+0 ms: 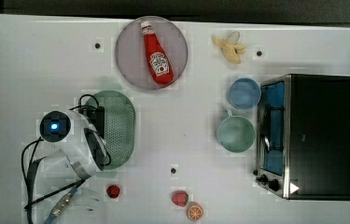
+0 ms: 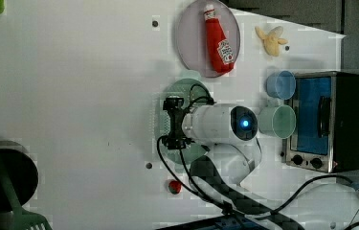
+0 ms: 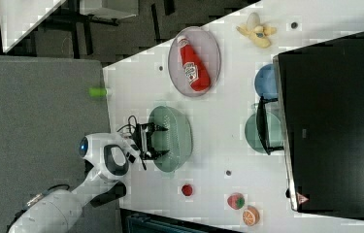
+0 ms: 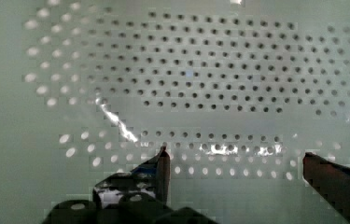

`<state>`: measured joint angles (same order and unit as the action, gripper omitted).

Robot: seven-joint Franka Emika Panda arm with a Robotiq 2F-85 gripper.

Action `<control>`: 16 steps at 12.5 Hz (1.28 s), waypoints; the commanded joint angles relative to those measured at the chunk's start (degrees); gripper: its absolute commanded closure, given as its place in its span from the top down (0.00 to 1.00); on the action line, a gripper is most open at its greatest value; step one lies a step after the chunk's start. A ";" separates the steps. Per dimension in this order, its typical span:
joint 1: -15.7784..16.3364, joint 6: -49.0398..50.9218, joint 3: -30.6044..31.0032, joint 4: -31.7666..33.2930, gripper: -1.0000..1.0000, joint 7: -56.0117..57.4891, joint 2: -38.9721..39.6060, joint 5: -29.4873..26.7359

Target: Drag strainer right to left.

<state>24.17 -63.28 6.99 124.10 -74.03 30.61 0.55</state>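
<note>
The strainer point(image 1: 119, 125) is a pale mint-green oval colander with tiny holes, lying left of centre in the top view. My gripper point(image 3: 159, 141) hangs over the half of the strainer point(image 3: 175, 138) nearest the arm, fingers spread apart. In the wrist view the gripper point(image 4: 235, 156) is open, its two dark fingertips low inside the perforated strainer point(image 4: 210, 70) bowl with nothing clamped between them. In the left view the gripper point(image 2: 168, 122) covers the middle of the strainer point(image 2: 183, 87), and the white arm hides one side.
A grey plate point(image 1: 128, 42) carries a ketchup bottle point(image 1: 156, 55). A blue cup point(image 1: 244, 93), a green mug point(image 1: 236, 134) and a toaster oven point(image 1: 312, 135) stand on the top view's right. A banana point(image 1: 230, 47), red fruits point(image 1: 113, 191) and an orange slice point(image 1: 194, 212) lie around.
</note>
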 commanded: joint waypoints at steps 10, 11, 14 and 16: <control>9.11 2.68 1.29 -11.68 1.00 -6.29 5.27 -7.36; 9.36 2.71 1.29 -11.97 1.00 -7.62 5.44 -7.84; 9.67 3.54 0.97 -11.82 1.00 -5.99 4.18 -7.48; 9.51 8.83 0.40 -11.87 1.00 -2.46 0.48 -7.48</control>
<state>33.80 -55.67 6.83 112.07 -78.05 34.33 -7.40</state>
